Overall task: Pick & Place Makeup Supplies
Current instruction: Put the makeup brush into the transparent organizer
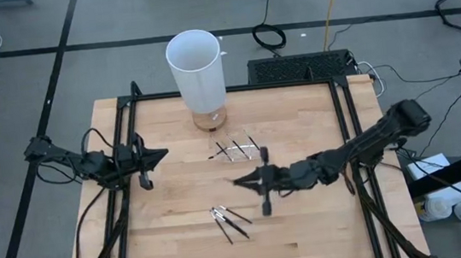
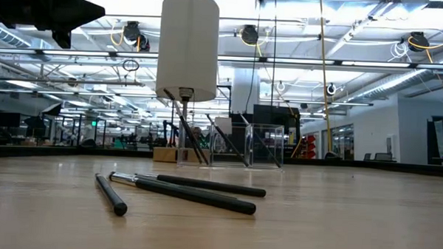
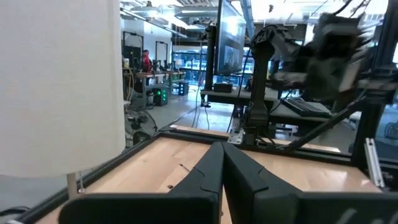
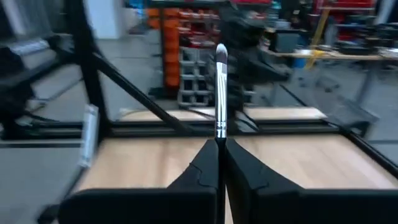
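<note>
Three thin dark makeup brushes (image 1: pixel 230 222) lie flat on the wooden table near its front middle; the low view shows them (image 2: pixel 182 190) close up. More brushes (image 1: pixel 234 151) lean inside a small clear tray (image 2: pixel 264 144) in front of the tall white cylinder (image 1: pixel 197 68). My right gripper (image 1: pixel 238 181) hovers between the two groups, pointing toward the table's left, shut on one brush (image 4: pixel 221 93). My left gripper (image 1: pixel 164 153) waits shut at the table's left side, holding nothing (image 3: pixel 222 152). My right gripper pinches the brush between its two fingertips (image 4: pixel 208 165), on the handle just behind the silver ferrule (image 4: pixel 220 129). The brush lies along the fingers and sticks out ahead of them, bristle tip (image 4: pixel 221 55) foremost. The handle's remainder is hidden between the fingers. It looks lifted clear of the table.
The white cylinder stands on a round wooden base (image 1: pixel 210 118) at the table's far middle. A black frame (image 1: pixel 342 109) borders the table at the left, right and far sides. Bare wood (image 1: pixel 181 229) lies between the arms, left of the loose brushes.
</note>
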Action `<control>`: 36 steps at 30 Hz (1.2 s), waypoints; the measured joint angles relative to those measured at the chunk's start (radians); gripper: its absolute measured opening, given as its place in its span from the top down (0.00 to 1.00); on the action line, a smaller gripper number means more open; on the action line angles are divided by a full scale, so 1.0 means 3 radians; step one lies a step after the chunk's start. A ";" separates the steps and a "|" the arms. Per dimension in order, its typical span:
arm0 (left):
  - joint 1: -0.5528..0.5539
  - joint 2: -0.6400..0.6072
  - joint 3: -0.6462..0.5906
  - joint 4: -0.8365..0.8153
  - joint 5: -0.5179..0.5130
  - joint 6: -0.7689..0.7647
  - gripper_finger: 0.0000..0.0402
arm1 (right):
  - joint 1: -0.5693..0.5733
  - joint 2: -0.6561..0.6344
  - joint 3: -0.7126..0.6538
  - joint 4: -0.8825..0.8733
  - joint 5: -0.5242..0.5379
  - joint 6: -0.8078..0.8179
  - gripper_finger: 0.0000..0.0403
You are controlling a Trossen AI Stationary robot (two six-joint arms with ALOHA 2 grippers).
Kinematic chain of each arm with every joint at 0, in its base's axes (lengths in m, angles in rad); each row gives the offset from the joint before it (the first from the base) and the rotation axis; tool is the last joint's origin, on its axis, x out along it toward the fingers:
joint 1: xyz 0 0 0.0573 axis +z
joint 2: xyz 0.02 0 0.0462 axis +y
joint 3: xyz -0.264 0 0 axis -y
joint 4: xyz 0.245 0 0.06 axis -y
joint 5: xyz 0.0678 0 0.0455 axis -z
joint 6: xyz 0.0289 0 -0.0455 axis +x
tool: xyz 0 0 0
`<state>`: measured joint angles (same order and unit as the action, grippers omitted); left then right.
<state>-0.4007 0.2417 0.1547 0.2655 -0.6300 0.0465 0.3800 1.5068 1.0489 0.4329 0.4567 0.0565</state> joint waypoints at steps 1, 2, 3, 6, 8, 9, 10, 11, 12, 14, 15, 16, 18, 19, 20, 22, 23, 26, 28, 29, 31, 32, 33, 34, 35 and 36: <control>0.0000 0.0000 0.0000 -0.0008 -0.0001 0.0037 0.98 | -0.0012 -0.0051 -0.0133 0.0054 0.0066 -0.0022 1.00; 0.0000 0.0001 0.0000 -0.0016 -0.0001 0.0076 0.97 | -0.0032 -0.0087 -0.0248 0.0114 0.0117 -0.0054 1.00; 0.0000 0.0000 0.0000 -0.0022 -0.0002 0.0096 0.98 | -0.0059 -0.0115 -0.0361 0.0188 0.0135 -0.0092 1.00; 0.0000 0.0000 0.0000 -0.0011 -0.0006 0.0100 0.98 | -0.0170 -0.0222 -0.0737 0.0576 0.0030 -0.0257 1.00; 0.0000 0.0001 0.0000 0.0040 -0.0018 0.0156 0.97 | -0.0276 -0.0308 -0.0967 0.0952 -0.0115 -0.0361 1.00; 0.0000 0.0001 0.0000 0.0092 -0.0033 0.0215 0.97 | -0.0331 -0.0353 -0.1067 0.1096 -0.0150 -0.0379 1.00; 0.0000 0.0001 0.0000 0.0158 -0.0036 0.0288 0.98 | -0.0385 -0.0397 -0.1168 0.1207 -0.0200 -0.0391 1.00; 0.0000 0.0000 0.0000 0.0220 -0.0034 0.0347 0.97 | -0.0431 -0.0440 -0.1260 0.1278 -0.0242 -0.0399 1.00; 0.0000 0.0000 0.0000 0.0249 -0.0033 0.0367 0.97 | -0.0480 -0.0477 -0.1346 0.1346 -0.0308 -0.0416 1.00; 0.0000 0.0001 0.0000 0.0226 -0.0032 0.0351 0.98 | -0.0554 -0.0529 -0.1496 0.1563 -0.0447 -0.0484 1.00; 0.0000 0.0001 0.0000 0.0207 -0.0032 0.0361 0.97 | -0.0588 -0.0542 -0.1575 0.1697 -0.0484 -0.0505 1.00; 0.0000 0.0001 0.0000 0.0197 -0.0035 0.0379 0.98 | -0.0620 -0.0545 -0.1642 0.1817 -0.0492 -0.0518 1.00; 0.0000 0.0001 0.0000 0.0177 -0.0111 0.0391 0.97 | -0.0686 -0.0543 -0.1775 0.1987 -0.0494 -0.0555 1.00; 0.0000 0.0001 0.0000 0.0175 -0.0161 0.0387 0.98 | -0.0721 -0.0540 -0.1832 0.2030 -0.0492 -0.0578 1.00; 0.0000 0.0001 0.0000 0.0172 -0.0200 0.0371 0.98 | -0.0761 -0.0517 -0.1870 0.2067 -0.0492 -0.0585 1.00; 0.0001 0.0001 0.0000 0.0172 -0.0284 0.0365 0.98 | -0.0843 -0.0469 -0.1932 0.2122 -0.0503 -0.0591 1.00; 0.0000 0.0001 0.0000 0.0172 -0.0335 0.0365 0.98 | -0.0880 -0.0447 -0.1962 0.2169 -0.0560 -0.0593 1.00; 0.0000 0.0000 0.0000 0.0152 -0.0561 0.0387 0.98 | -0.1034 -0.0386 -0.1971 0.2301 -0.0989 -0.0581 1.00; 0.0002 0.0001 0.0000 0.0031 -0.0695 0.0387 0.97 | -0.1121 -0.0374 -0.1974 0.2347 -0.1193 -0.0556 1.00; 0.0000 0.0001 -0.0001 -0.0041 -0.0722 0.0381 0.98 | -0.1164 -0.0375 -0.1973 0.2361 -0.1261 -0.0547 1.00; 0.0000 0.0001 -0.0001 -0.0116 -0.0724 0.0311 0.98 | -0.1257 -0.0376 -0.1973 0.2415 -0.1293 -0.0531 1.00; 0.0000 0.0001 -0.0001 -0.0123 -0.0724 0.0258 0.97 | -0.1308 -0.0375 -0.1972 0.2468 -0.1318 -0.0522 1.00; 0.0000 0.0001 -0.0001 -0.0134 -0.0724 0.0196 0.98 | -0.1372 -0.0374 -0.1973 0.2550 -0.1404 -0.0509 1.00; 0.0000 0.0001 -0.0001 -0.0143 -0.0724 0.0131 0.98 | -0.1432 -0.0376 -0.1972 0.2636 -0.1499 -0.0495 1.00; 0.0000 0.0001 -0.0001 -0.0151 -0.0724 0.0078 0.97 | -0.1490 -0.0378 -0.1972 0.2689 -0.1552 -0.0490 1.00; 0.0000 0.0001 -0.0001 -0.0151 -0.0724 0.0067 0.98 | -0.1541 -0.0379 -0.1972 0.2696 -0.1560 -0.0490 1.00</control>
<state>-0.4007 0.2420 0.1543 0.2203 -0.8471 0.0664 -0.0823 1.3930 0.4572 1.2416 -0.0112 -0.0906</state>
